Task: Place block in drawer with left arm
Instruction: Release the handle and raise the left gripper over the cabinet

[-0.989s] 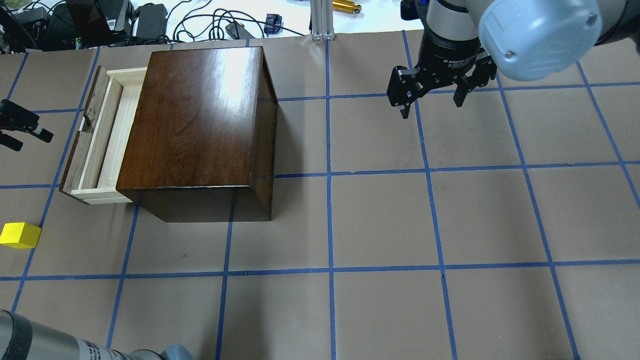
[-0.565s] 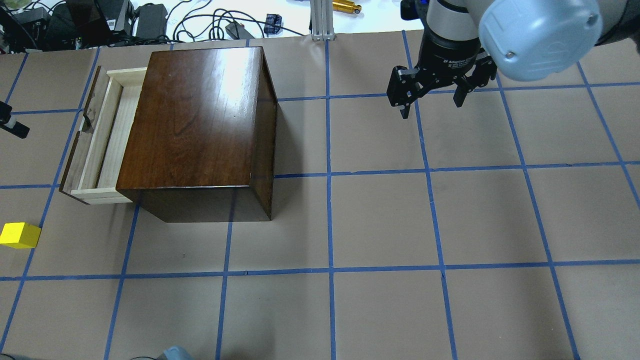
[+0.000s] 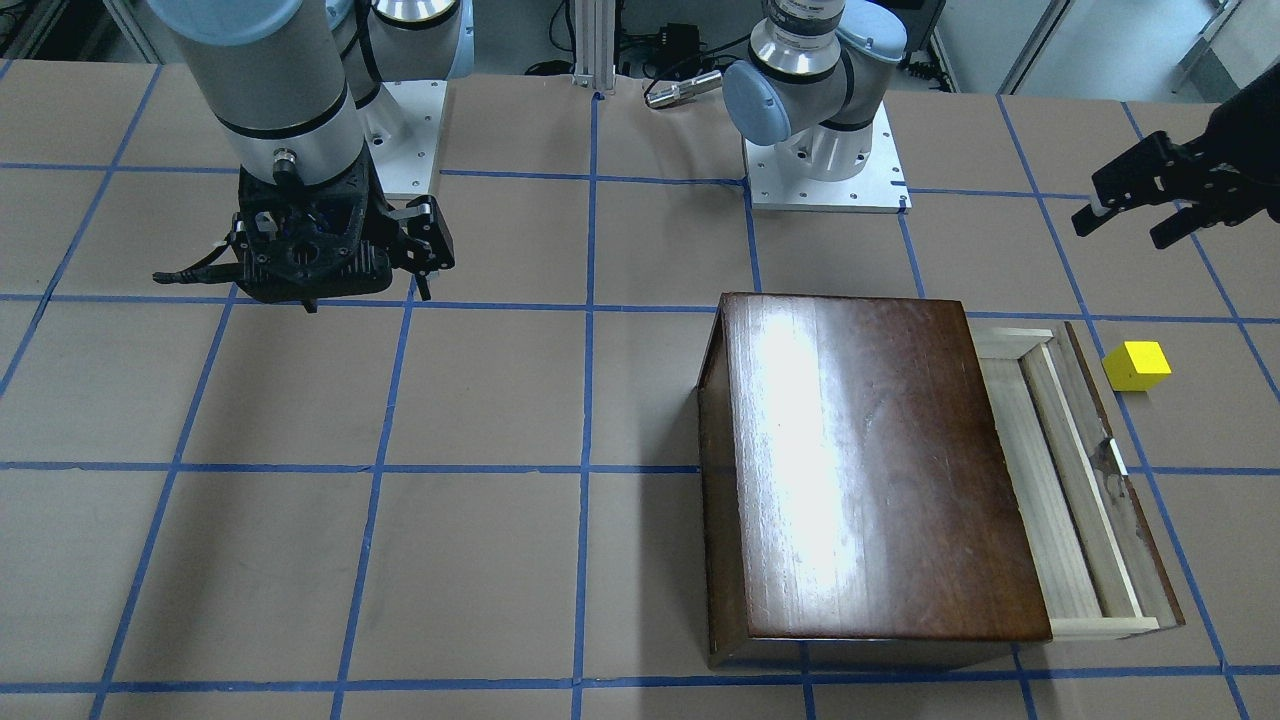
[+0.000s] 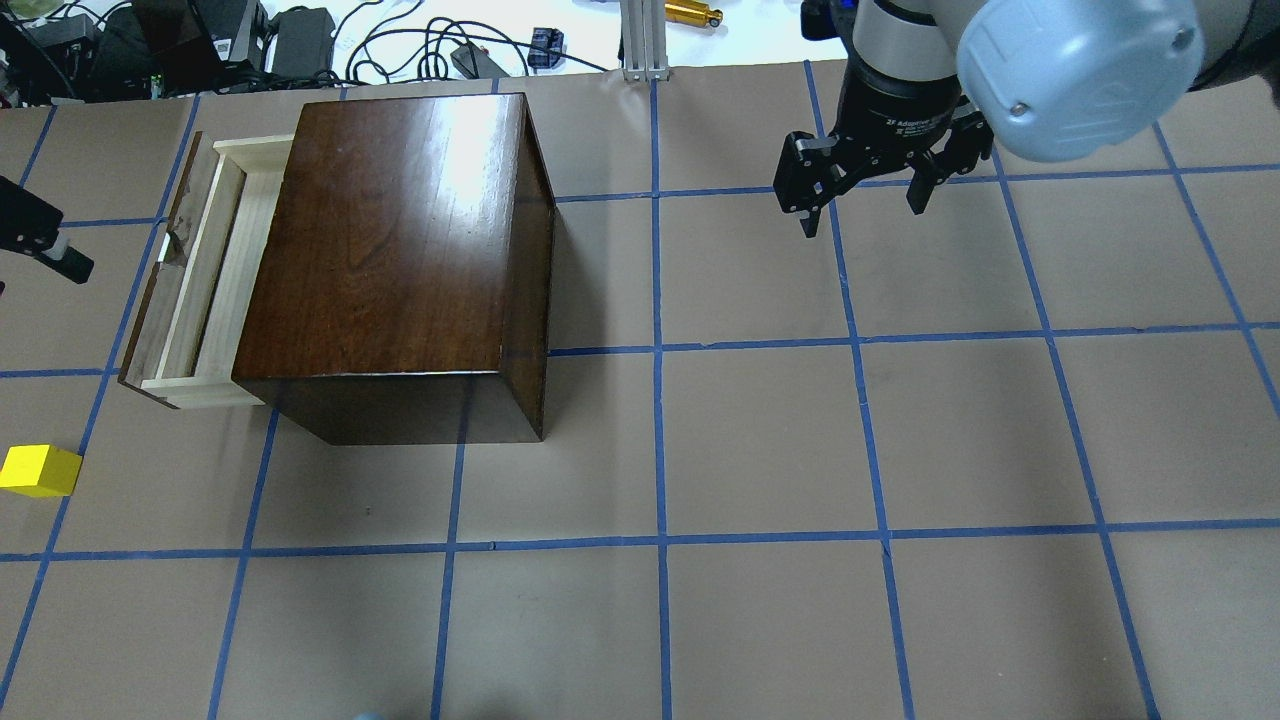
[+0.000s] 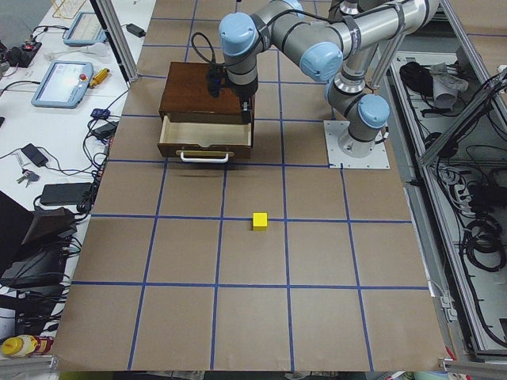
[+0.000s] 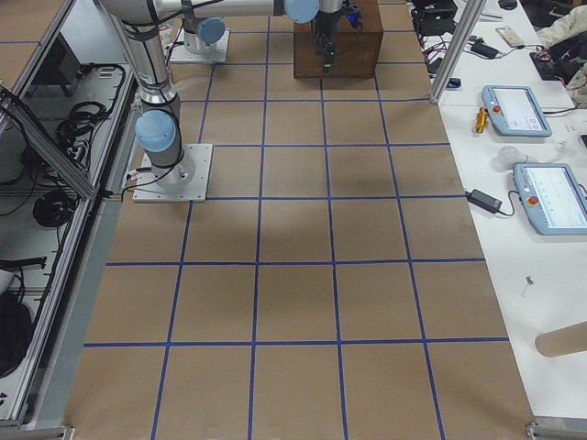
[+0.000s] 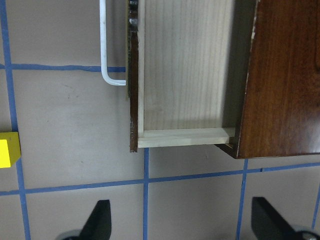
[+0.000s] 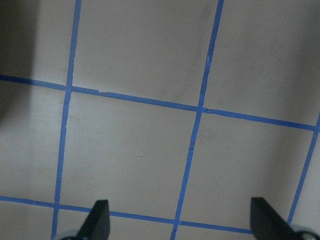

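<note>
The yellow block point(image 3: 1136, 365) lies on the table beside the drawer's front, toward the robot; it also shows in the overhead view point(image 4: 40, 471) and at the left edge of the left wrist view point(image 7: 9, 149). The drawer point(image 3: 1060, 480) stands pulled out of the dark brown box point(image 3: 860, 460), its pale tray point(image 7: 180, 75) empty. My left gripper point(image 3: 1130, 225) is open and empty, held in the air beyond the block, apart from block and drawer. My right gripper point(image 4: 863, 215) is open and empty above the table, far from the box.
A white wire handle point(image 7: 105, 45) sticks out from the drawer's front panel. Cables and power bricks point(image 4: 300, 40), an aluminium post point(image 4: 640, 40) and a gold cylinder point(image 4: 693, 13) lie past the table's far edge. Blue tape lines grid the table.
The left gripper slid almost out of the overhead view's left edge, then came back a little. The left arm's link at bottom left left the view. Block, drawer and right arm stayed put.
</note>
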`<control>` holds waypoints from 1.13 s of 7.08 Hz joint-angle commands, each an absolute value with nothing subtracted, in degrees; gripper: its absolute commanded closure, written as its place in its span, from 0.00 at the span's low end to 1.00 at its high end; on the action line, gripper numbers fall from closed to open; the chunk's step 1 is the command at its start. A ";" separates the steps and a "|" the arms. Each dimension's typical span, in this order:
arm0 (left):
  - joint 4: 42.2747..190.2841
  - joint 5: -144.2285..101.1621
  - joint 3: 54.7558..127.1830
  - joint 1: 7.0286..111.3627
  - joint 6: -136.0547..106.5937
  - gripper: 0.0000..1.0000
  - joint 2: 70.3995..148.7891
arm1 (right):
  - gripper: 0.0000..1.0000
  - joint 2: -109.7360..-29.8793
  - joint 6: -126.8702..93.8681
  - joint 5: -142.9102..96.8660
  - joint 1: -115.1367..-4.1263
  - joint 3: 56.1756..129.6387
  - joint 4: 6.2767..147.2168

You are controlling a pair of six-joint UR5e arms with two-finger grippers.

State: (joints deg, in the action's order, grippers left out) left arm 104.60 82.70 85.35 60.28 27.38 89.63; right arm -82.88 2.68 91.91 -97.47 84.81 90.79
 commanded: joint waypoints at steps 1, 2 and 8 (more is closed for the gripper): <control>104.24 85.58 84.99 72.97 9.15 0.00 88.68 | 0.00 -82.88 2.72 91.85 -97.47 84.81 90.79; 102.59 86.30 85.08 78.00 2.61 0.00 88.94 | 0.00 -82.88 2.72 91.93 -97.47 84.81 90.79; 92.81 89.91 85.96 89.47 -6.94 0.00 90.79 | 0.00 -82.88 2.72 91.85 -97.47 84.81 90.79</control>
